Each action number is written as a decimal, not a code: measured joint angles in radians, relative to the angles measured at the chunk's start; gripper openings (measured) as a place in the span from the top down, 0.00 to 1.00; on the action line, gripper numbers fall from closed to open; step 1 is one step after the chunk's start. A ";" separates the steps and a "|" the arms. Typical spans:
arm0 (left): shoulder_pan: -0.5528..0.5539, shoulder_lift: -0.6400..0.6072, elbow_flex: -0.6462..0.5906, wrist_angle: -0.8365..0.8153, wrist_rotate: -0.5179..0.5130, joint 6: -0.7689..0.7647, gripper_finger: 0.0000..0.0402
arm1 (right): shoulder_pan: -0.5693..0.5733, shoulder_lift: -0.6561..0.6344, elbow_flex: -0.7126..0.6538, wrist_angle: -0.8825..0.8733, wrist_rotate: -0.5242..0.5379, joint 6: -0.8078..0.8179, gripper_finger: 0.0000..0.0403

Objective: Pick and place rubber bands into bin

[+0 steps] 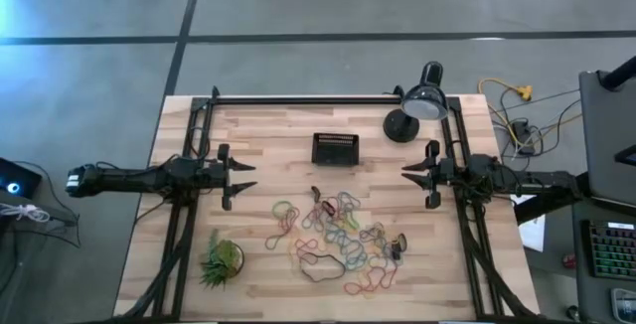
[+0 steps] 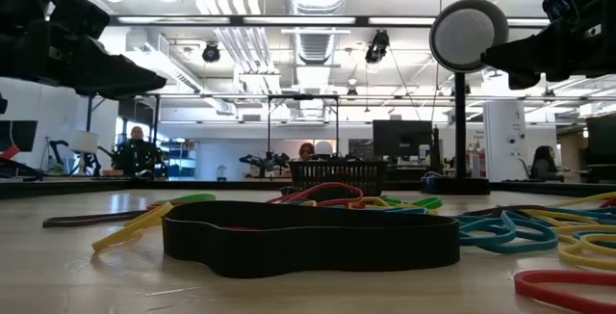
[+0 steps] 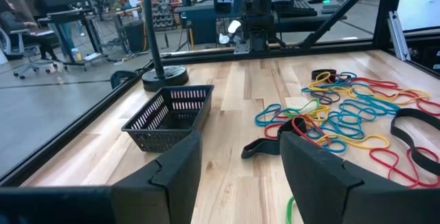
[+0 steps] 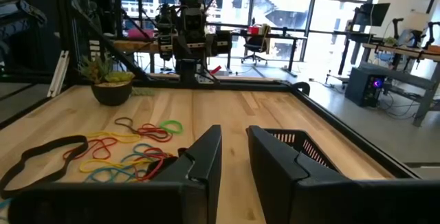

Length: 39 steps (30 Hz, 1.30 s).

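Observation:
The rubber bands [image 1: 343, 233] lie loose in a coloured pile on the table's near middle, also in the left wrist view [image 3: 340, 117] and the right wrist view [image 4: 117, 152]. The bin [image 1: 335, 149], a black slotted tray, stands on the table beyond the pile [image 3: 172, 117]. My left gripper [image 1: 246, 176] hovers open at the table's left side, above the wood. My right gripper [image 1: 409, 172] hovers open at the right side. Neither touches anything.
A black desk lamp [image 1: 415, 110] stands at the far right, beside the bin. A spiky green plant in a pot [image 1: 222, 260] sits at the near left corner. A black frame rail [image 1: 298, 98] runs along the far edge. Bare wood lies between each gripper and the pile.

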 joint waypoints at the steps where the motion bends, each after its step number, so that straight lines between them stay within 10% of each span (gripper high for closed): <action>1: 0.000 0.000 0.000 0.000 0.000 0.000 0.55 | 0.000 0.000 0.000 0.000 0.000 0.001 0.83; 39: 0.000 -0.002 0.000 0.069 0.000 -0.003 0.55 | 0.000 0.000 0.000 0.001 0.000 -0.110 0.83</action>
